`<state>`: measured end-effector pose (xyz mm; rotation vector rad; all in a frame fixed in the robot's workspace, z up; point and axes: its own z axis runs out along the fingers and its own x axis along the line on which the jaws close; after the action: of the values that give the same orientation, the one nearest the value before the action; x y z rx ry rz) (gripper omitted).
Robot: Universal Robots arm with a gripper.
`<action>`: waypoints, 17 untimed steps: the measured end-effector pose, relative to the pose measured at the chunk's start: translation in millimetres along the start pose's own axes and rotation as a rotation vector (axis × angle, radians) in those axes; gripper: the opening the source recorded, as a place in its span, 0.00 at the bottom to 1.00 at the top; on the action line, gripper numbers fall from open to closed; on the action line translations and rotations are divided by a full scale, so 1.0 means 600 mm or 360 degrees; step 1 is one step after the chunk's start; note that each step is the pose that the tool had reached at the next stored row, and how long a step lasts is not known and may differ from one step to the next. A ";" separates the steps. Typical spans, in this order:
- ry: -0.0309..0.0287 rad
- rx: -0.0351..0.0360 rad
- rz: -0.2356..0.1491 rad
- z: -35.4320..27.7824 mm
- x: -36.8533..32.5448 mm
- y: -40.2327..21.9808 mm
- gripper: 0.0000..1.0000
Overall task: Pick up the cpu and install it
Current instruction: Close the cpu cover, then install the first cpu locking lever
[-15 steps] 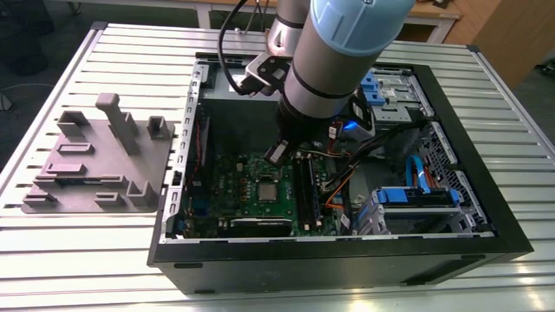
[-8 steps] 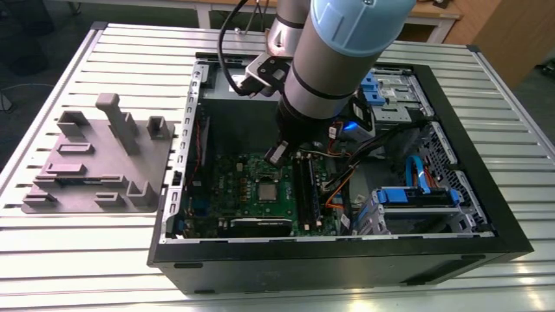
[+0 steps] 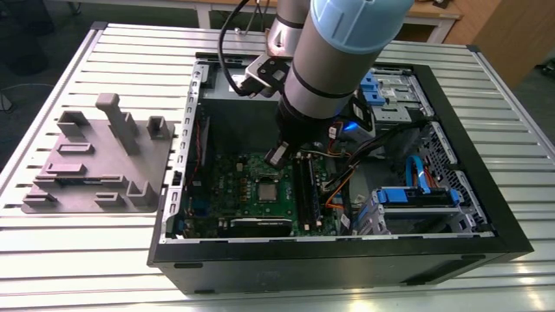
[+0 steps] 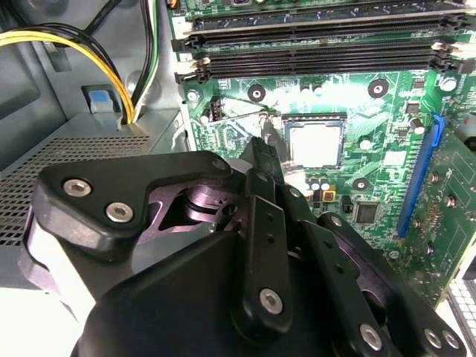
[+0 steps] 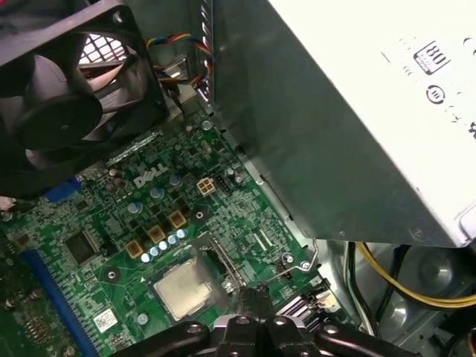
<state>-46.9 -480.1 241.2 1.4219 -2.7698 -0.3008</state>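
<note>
**Cpu lying in the socket, gripper just above the board**

Black gripper linkage is seen closest to the lens in the second wrist view, its fingers (image 4: 262, 160) drawn together to a narrow tip with nothing between them; the gripper (image 5: 256, 297) is judged closed and empty. Beyond that tip the cpu (image 4: 315, 143) is found lying flat in its socket on the green motherboard (image 4: 372, 119), silver top upward, just beside the finger ends and apart from them. In the exterior view the cpu (image 3: 268, 190) is seen near the middle of the board, with the gripper (image 3: 279, 159) held over the board just behind it, inside the open computer case (image 3: 347, 260).

The chip is square, so no long axis can be named; its edges are seen running parallel to the socket frame and to the long black memory slots (image 4: 320, 63). Whether it is fully seated cannot be told. The thin retention lever (image 5: 301, 260) is seen standing beside the socket, apparently unlatched.

For this step to be done well, the chip should be kept level and square to the frame, pressure should be kept straight down and light, and sideways dragging across the socket should be avoided
</note>
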 end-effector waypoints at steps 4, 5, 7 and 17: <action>0.00004 0.0000 -0.0002 0.000 0.002 0.000 0.10; 0.00008 0.0000 -0.0004 0.000 0.003 -0.001 0.10; 0.00020 -0.0001 -0.0012 -0.001 0.007 -0.001 0.10; 0.00054 -0.0002 -0.0030 -0.003 0.029 -0.008 0.10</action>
<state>-53.3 -497.1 241.1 1.4476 -2.7544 -0.3003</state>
